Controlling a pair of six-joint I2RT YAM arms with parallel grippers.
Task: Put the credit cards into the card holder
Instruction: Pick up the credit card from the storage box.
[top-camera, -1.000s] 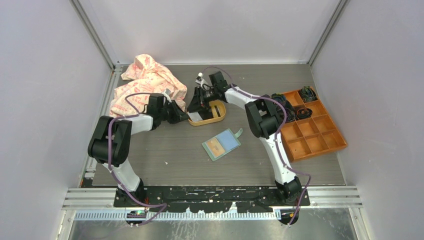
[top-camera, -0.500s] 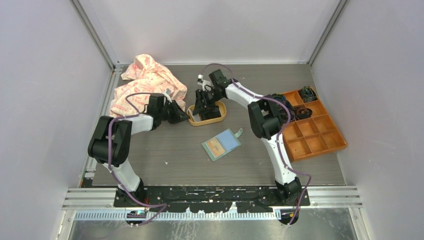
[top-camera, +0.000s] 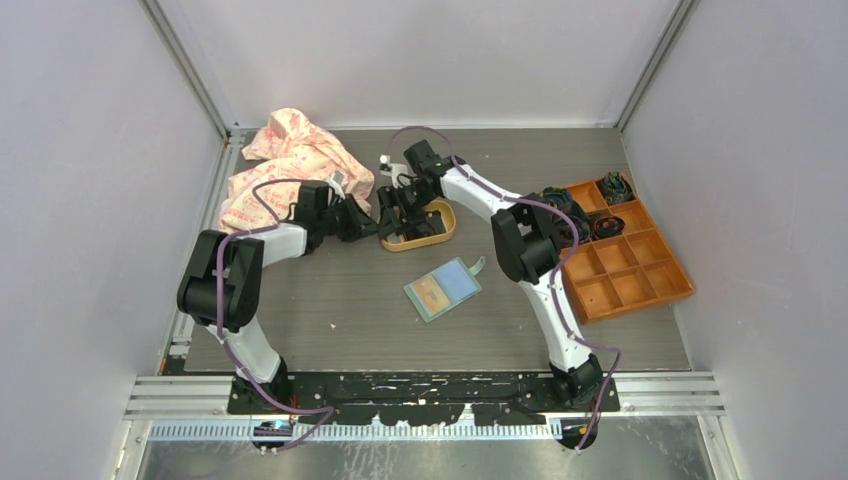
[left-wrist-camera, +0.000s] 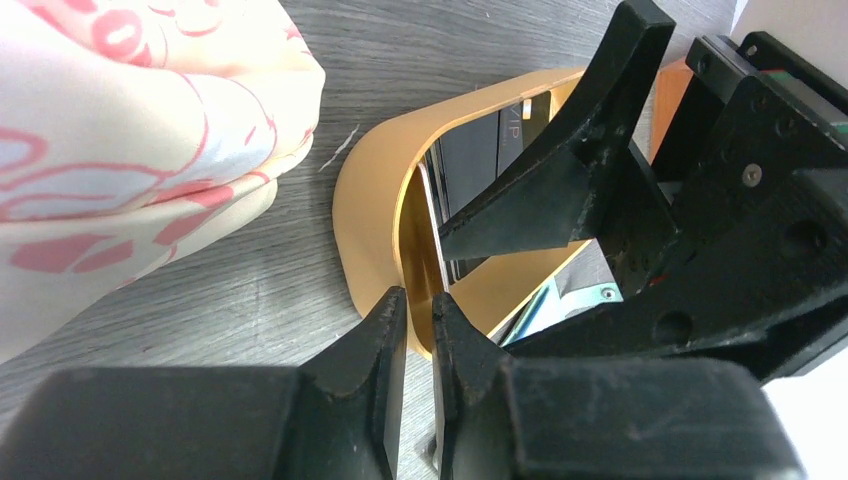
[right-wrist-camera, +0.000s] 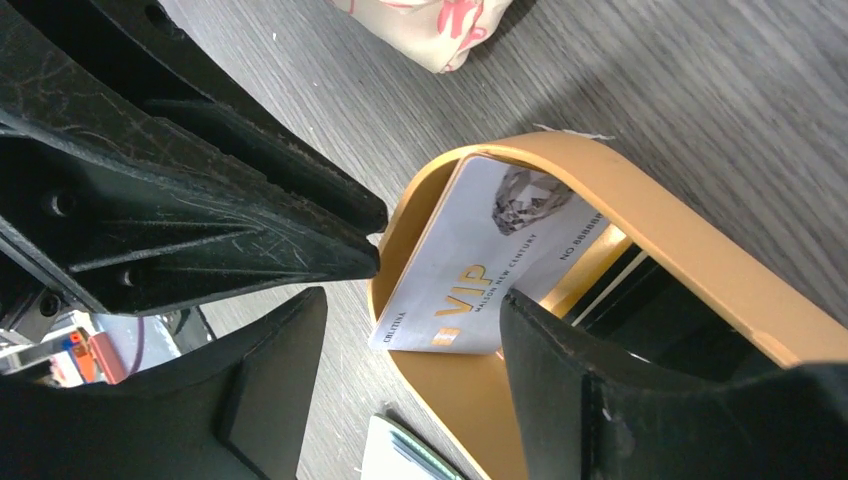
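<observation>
The sage-green card holder (top-camera: 443, 288) lies open on the table, away from both grippers. The credit cards are in the yellow-orange oval tray (top-camera: 437, 234). A white VIP card (right-wrist-camera: 480, 270) leans against the tray's inner wall, and black cards (right-wrist-camera: 655, 310) lie behind it; the black cards also show in the left wrist view (left-wrist-camera: 478, 150). My left gripper (left-wrist-camera: 420, 310) is shut on the tray's left rim (left-wrist-camera: 370, 200). My right gripper (right-wrist-camera: 412, 300) is open and straddles the same end, with one finger (right-wrist-camera: 600, 390) inside the tray by the white card and the other outside.
A crumpled pink-and-white cloth (top-camera: 290, 170) lies just left of the tray, close to my left arm. An orange compartment box (top-camera: 625, 265) with dark items sits at the right. My two grippers (top-camera: 380, 220) are nearly touching at the tray's left end.
My right gripper has opened at the tray's left end. My left gripper has stayed at the tray's rim. The card holder has not moved.
</observation>
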